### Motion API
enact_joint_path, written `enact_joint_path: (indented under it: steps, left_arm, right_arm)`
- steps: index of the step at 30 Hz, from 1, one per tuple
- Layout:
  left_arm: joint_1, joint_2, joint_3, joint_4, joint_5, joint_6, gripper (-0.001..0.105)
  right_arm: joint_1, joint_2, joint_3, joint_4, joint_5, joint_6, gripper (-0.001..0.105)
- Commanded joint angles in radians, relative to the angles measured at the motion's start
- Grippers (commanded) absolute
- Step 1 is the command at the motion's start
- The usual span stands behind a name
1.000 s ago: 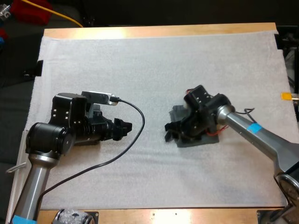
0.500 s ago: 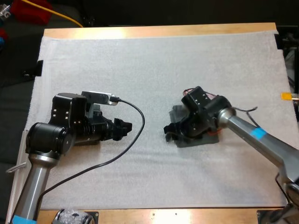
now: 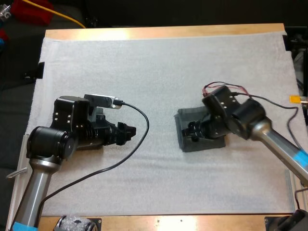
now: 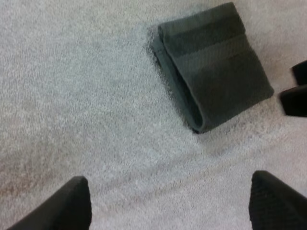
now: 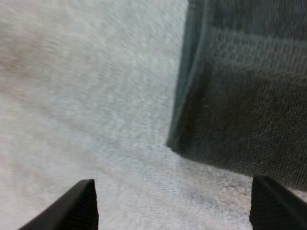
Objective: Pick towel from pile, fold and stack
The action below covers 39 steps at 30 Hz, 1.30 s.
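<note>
Right gripper [image 3: 191, 131] has pulled back rightward over the folded towel [image 3: 184, 117], baring its left edge; left gripper [image 3: 129, 132] unchanged. Left gripper sits well left of towel, fingers wide, empty. Right gripper hangs over towel's left part, fingers wide, clear of cloth. Towel lies flat on mat [image 3: 144, 72]. Best: rise straight, avoid snagging the fold.

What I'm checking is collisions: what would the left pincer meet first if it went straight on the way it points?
Probably the folded towel, at its near edge; the left pincer aims across bare mat toward it, though depth is unclear.
</note>
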Motion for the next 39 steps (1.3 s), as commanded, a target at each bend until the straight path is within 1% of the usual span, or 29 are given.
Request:
enact_joint_path:
  steps: [1,4,10,19,27,31,33,35,38,39]
  left_arm:
    - [-0.004,-0.004,-0.005,0.013,0.006,0.002,0.066]
    - [-0.004,-0.004,-0.005,0.024,0.007,0.002,0.066]
    - [-0.004,-0.004,-0.005,0.041,0.010,0.002,0.066]
    - [-0.004,-0.004,-0.005,0.041,0.018,0.002,0.066]
    - [-0.004,-0.004,-0.005,0.035,0.028,0.002,0.066]
    - [-0.004,-0.001,-0.004,-0.003,0.033,0.002,0.066]
    - [-0.004,0.006,0.003,-0.030,0.057,0.002,0.066]
    - [-0.004,0.017,0.022,-0.076,0.104,-0.002,0.066]
    - [-0.004,0.040,0.069,-0.135,0.172,-0.030,0.072]
    - [-0.004,0.048,0.083,-0.152,0.189,-0.039,0.072]
  right_arm:
    - [-0.004,-0.039,-0.008,0.007,0.005,-0.011,0.064]
    - [-0.004,-0.101,-0.008,0.007,0.007,0.007,0.064]
    - [-0.004,-0.223,-0.008,0.010,0.050,0.038,0.064]
    - [-0.004,-0.357,-0.008,0.072,0.086,0.054,0.064]
    - [-0.004,-0.387,-0.008,0.063,0.086,0.057,0.064]
    - [-0.004,-0.387,-0.008,0.063,0.086,0.057,0.064]
    - [-0.004,-0.387,-0.008,0.062,0.086,0.057,0.064]
    - [-0.004,-0.387,-0.008,0.057,0.086,0.057,0.064]
    - [-0.004,-0.387,-0.008,0.043,0.083,0.057,0.064]
    - [-0.004,-0.387,-0.008,0.038,0.082,0.057,0.064]
